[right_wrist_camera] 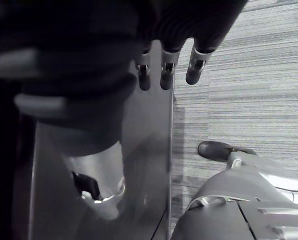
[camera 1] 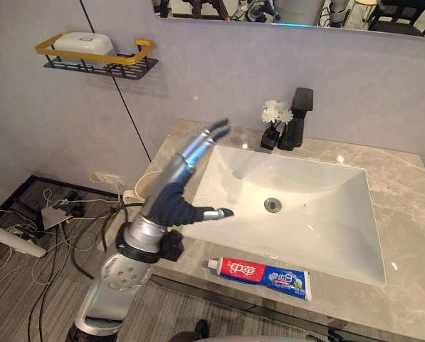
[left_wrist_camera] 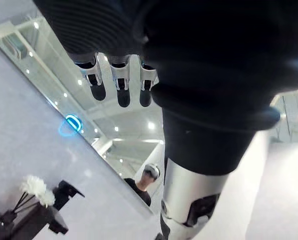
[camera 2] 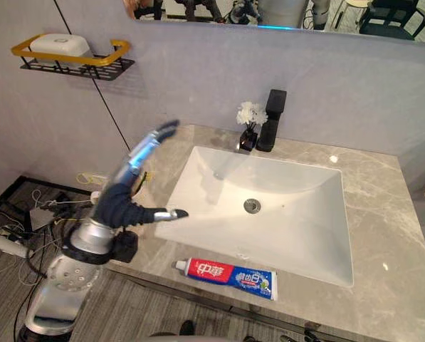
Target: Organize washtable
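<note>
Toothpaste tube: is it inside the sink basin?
No, the toothpaste tube lies flat on the countertop in front of the basin, outside its rim.

The toothpaste tube (camera 1: 260, 275), lying just in front of the sink (camera 1: 319, 206), carries large white characters on red and smaller print on blue.
</note>
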Robot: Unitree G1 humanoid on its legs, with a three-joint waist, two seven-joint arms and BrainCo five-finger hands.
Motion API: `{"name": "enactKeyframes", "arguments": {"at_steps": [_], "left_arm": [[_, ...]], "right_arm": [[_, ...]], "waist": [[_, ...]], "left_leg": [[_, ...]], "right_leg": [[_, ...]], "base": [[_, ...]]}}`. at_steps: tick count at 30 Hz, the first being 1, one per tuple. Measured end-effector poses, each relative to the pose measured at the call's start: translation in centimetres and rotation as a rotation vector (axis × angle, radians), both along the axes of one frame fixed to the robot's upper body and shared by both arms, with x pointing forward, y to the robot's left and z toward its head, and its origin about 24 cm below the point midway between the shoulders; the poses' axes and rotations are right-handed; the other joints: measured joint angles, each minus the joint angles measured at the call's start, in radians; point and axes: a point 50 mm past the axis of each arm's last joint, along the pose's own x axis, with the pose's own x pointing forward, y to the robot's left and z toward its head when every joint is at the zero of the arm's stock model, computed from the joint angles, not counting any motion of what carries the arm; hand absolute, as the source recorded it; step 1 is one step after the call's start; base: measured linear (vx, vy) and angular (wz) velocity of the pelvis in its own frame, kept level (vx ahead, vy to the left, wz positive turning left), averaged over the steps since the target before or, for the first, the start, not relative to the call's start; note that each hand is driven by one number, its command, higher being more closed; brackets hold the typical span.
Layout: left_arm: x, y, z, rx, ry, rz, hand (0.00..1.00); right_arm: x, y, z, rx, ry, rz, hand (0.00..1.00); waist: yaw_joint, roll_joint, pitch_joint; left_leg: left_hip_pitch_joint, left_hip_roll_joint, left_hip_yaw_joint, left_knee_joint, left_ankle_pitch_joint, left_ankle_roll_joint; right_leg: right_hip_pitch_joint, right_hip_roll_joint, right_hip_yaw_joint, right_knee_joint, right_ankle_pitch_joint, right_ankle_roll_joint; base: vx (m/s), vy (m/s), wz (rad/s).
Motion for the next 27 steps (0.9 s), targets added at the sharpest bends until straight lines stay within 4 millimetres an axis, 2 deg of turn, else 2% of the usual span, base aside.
{"name": "enactKeyframes", "arguments": {"at_steps": [4,8,19,23,27], "left_arm": [[-0.2,-1.0,-0.9,0.035,0.03,-0.036,0.0],[-0.6,-1.6,-2.8,0.083,0.109,-0.05,0.0],[-1.2,-1.9,-7.2,0.135,0.322,-0.029,0.0],[-1.4,-1.5,-9.5,0.204,0.415,0.0,0.0],[-1.7,-1.3,-10.5,0.233,0.451,0.018,0.0]], "right_arm": [[0.1,0.4,-0.1,0.008,0.005,0.023,0.0],[0.1,0.7,-0.2,0.016,0.003,0.023,0.0],[0.1,0.8,-0.2,0.016,0.005,0.029,0.0],[0.1,0.8,-0.2,0.012,0.009,0.038,0.0],[0.2,0.8,-0.2,0.009,0.009,0.044,0.0]], "waist": [[0.001,-0.012,-0.008],[0.001,-0.019,-0.013],[0.0,-0.021,-0.013],[-0.001,-0.019,-0.014],[-0.002,-0.017,-0.013]], "left_leg": [[0.0,0.002,0.003,0.0,0.0,0.0],[0.001,0.003,0.008,0.0,0.0,0.0],[0.0,0.002,0.007,-0.001,0.0,0.0],[0.006,0.001,0.002,-0.002,0.002,-0.001],[0.007,-0.001,-0.005,-0.005,0.004,-0.002]], "right_leg": [[-0.001,0.001,0.002,0.0,0.001,-0.001],[-0.001,0.001,0.005,0.0,0.003,0.0],[0.0,0.001,0.002,0.0,0.003,0.0],[0.003,0.001,0.0,0.0,0.004,0.001],[0.005,0.0,-0.003,-0.001,0.005,0.003]], "base": [[-0.01,0.001,-0.01],[-0.01,0.003,-0.02],[0.0,0.0,0.0],[0.0,0.0,0.0],[0.0,0.0,0.02]]}}
